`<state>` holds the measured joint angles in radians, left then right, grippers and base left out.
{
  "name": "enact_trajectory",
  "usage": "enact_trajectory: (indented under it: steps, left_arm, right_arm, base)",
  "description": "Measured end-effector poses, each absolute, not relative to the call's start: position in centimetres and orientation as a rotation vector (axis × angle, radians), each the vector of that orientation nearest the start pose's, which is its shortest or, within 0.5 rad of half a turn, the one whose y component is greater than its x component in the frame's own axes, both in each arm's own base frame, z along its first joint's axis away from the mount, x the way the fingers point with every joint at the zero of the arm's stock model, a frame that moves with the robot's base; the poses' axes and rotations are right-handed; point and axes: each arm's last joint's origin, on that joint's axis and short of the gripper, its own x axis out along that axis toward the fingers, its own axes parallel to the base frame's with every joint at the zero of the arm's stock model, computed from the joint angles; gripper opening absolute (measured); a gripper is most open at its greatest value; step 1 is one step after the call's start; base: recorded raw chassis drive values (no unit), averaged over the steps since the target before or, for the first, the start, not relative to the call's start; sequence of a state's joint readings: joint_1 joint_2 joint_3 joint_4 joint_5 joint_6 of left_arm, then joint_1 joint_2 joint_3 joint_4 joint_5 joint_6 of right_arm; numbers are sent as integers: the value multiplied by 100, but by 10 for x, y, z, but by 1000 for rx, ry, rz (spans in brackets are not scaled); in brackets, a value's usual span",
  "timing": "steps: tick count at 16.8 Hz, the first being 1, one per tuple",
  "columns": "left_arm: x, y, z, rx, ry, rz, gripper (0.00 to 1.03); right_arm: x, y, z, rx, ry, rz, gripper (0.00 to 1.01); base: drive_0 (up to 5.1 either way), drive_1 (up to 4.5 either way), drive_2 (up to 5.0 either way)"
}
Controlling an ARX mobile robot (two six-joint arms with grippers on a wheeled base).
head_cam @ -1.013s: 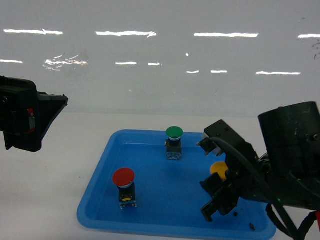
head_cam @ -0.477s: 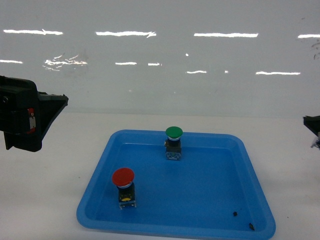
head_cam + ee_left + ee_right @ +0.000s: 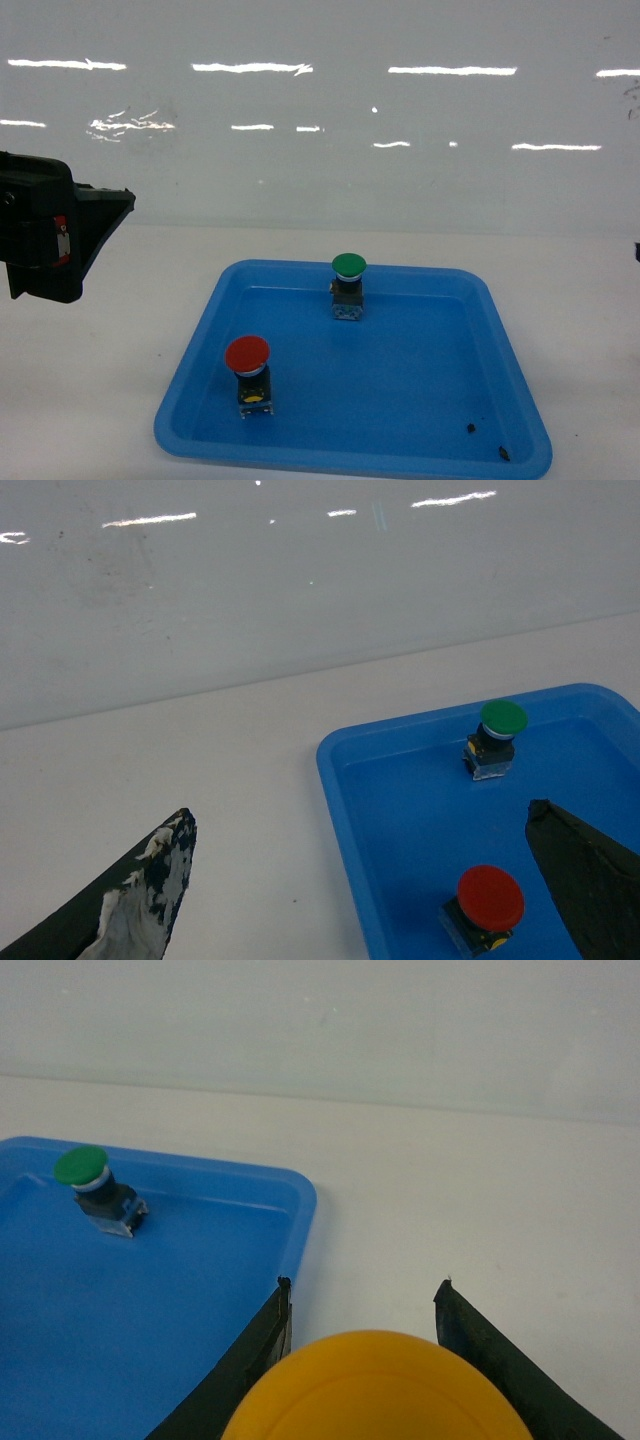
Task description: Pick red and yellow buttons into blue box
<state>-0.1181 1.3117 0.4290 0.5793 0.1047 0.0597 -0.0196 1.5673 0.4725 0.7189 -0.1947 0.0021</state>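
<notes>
Spread wide, the left gripper (image 3: 360,880) hovered beyond the blue box (image 3: 500,350); inside stood the red button (image 3: 247,357) and green button (image 3: 348,267). Rightward, the right gripper (image 3: 362,1305) clasped the yellow button (image 3: 375,1388). No lettering was legible.

The head camera looks forward and slanting down over the white counter (image 3: 110,340) at the blue box (image 3: 205,345), taking in the whole box. The left wrist camera looks from the box's left side across its left rim, sharing the green button (image 3: 502,718) and red button (image 3: 490,898) with the head view. The right wrist camera sits low and close beyond the box's right rim, facing back over its far corner, the yellow button (image 3: 375,1390) filling its lower edge.
</notes>
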Motion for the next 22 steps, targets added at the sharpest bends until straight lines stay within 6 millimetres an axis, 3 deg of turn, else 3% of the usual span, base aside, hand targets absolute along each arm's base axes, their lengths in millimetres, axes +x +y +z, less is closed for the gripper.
enact_trajectory:
  steps: [4,5,6,8,16,22]
  left_arm:
    - [244,-32,178,61,300,-231,98]
    - [240,-41,173,70,371,-253,98]
    - [242,-62,162,93,449,-330,98]
    - [253,-89,136,131,591,-382,98]
    - [283,-115,120,93,706,-420,98]
    - [298,-116,106,44,786,-412,98]
  right_arm:
    - [250,-17,133,70,372,14,39]
    - [250,-17,134,70,365,15,39]
    - [250,-17,134,70,365,15,39]
    - [250,-17,134,70,365,15,39]
    - [250,-17,134,70,365,15,39]
    - [250,-17,134,70,365,15,39]
  base:
    - [0,0,0]
    - [0,0,0]
    - [0,0,0]
    - [0,0,0]
    - [0,0,0]
    - [0,0,0]
